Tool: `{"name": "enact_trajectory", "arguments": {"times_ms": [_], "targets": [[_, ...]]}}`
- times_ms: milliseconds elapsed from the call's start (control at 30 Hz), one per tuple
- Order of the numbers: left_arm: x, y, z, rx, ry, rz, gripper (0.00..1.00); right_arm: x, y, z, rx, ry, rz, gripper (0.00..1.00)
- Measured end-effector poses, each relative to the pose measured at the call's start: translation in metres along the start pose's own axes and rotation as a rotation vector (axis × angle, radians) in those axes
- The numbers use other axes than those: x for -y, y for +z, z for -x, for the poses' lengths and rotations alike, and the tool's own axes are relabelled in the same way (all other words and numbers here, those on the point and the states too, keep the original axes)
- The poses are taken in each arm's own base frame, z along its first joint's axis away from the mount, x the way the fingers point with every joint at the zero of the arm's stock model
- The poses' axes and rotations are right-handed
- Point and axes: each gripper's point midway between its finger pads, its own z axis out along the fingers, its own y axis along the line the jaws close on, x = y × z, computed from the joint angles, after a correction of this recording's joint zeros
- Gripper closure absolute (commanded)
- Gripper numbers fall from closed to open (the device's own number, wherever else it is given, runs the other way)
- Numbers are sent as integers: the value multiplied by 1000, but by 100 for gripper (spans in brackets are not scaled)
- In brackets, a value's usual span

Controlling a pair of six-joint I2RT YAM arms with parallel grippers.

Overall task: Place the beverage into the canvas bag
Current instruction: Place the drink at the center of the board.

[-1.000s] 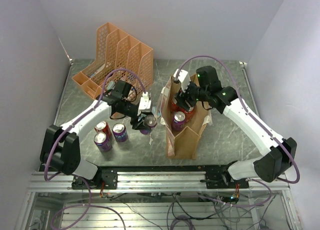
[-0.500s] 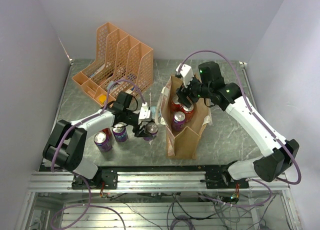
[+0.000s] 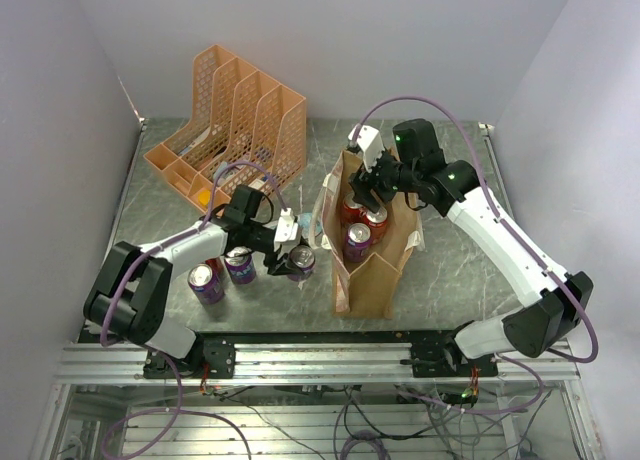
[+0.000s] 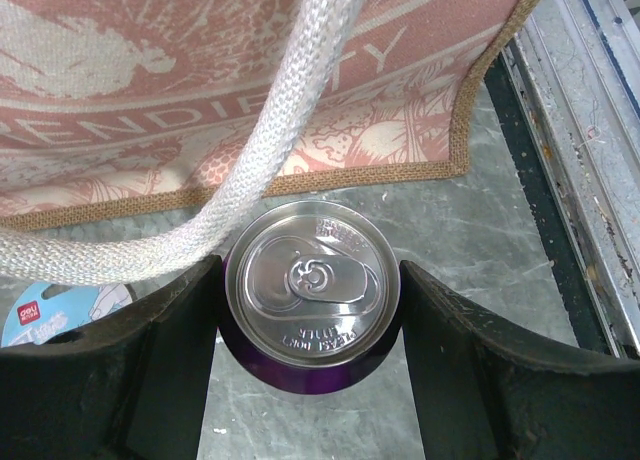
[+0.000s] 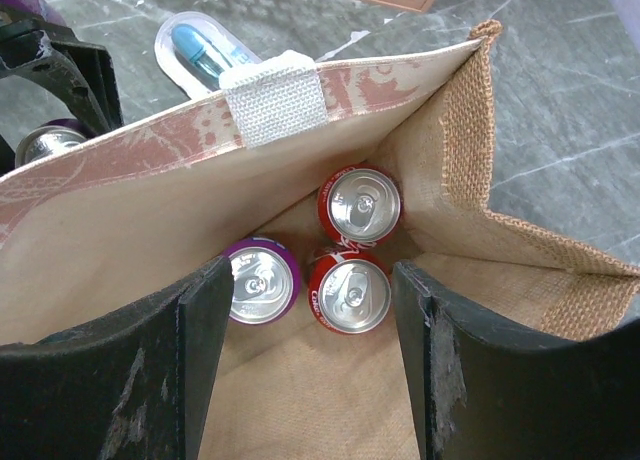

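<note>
The tan canvas bag [image 3: 372,270] stands open at mid-table, with pinkish printed sides [image 4: 250,80] and a white strap handle [image 4: 290,150]. Inside it stand two red cans [image 5: 360,205] [image 5: 348,295] and a purple can [image 5: 260,285]. Just left of the bag, my left gripper [image 3: 298,263] is shut on another purple can [image 4: 310,290], one finger against each side. My right gripper [image 3: 365,185] hangs open above the bag's far end, fingers [image 5: 200,360] apart over the cans with nothing between them.
An orange mesh file organiser [image 3: 235,115] stands at the back left. Three loose cans [image 3: 240,265] [image 3: 205,280] [image 3: 213,265] sit on the table under the left arm. A blue and white packet [image 5: 205,45] lies beside the bag's left wall.
The left gripper has carried the purple can a little toward the near edge, its arm dropping lower. The right gripper has risen slightly and drawn back toward the bag's far end.
</note>
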Motion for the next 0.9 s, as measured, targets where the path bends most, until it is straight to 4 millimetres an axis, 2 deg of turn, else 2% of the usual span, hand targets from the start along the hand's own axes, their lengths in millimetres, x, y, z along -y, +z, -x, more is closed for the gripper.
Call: {"name": "enact_trajectory", "arguments": {"times_ms": [133,400,600,767,900], "targets": [[1,-4,-2,-13,-2,4,29,-1,0,1,3,-3,3,35],[6,-13,-2,-63,-7,-9,12,-4,1,13,28,-21,9,35],[-1,-25,26,-51,68,17,5,-12,2,25,59,-44,23,34],[2,-31,36,-54,77,20,5,-19,3,30,70,-61,39,32],[-11,-50,56,-58,41,116,1,-29,-2,43,97,-83,66,28]]}}
